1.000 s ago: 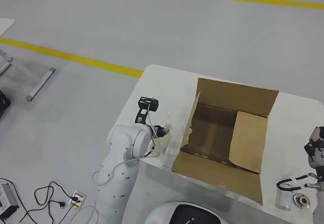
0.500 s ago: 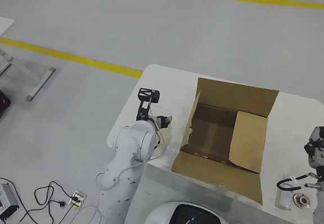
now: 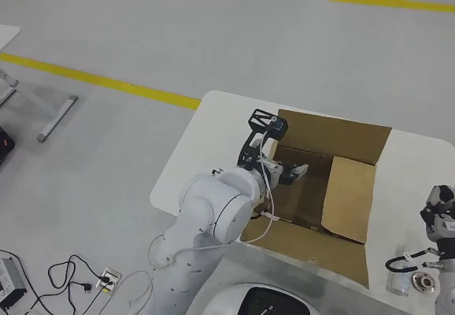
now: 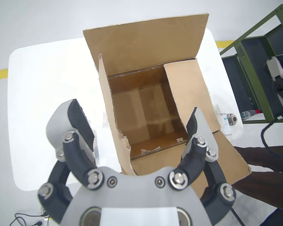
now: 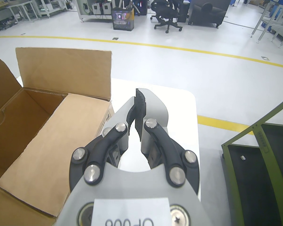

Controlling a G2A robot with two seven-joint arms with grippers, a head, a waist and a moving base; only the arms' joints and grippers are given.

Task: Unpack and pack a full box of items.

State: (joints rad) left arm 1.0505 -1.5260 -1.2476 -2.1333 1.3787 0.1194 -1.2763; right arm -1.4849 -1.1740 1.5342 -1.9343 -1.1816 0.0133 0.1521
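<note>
The left gripper [image 4: 135,109] hangs above the box [image 3: 322,197], its fingers [image 4: 80,118] spread wide and nothing between them. One finger is over the table [image 3: 204,150], just outside the box's torn side wall. The other is over the opening, so that the ragged wall edge runs between the two.

The box stands open on the white table, directly beneath and ahead of this gripper. Its far flap is upright, and beyond the gripper's inner finger a side flap is folded in over part of the opening. Straight down past the fingers you see the brown cardboard floor, with a few pale scraps [image 4: 151,151] along its nearest edge.

The right gripper [image 5: 139,104] has its fingers pressed together, pinching nothing. It sits over the strip of table beside the box, which is close by on the side toward the other arm.

Behind this gripper, back toward the robot, a small clear bottle [image 3: 398,279] and a round metal fitting [image 3: 423,281] lie side by side on the table near the box's corner. On the gripper's outer side, off the table, stands a green rack [image 5: 257,161].
</note>
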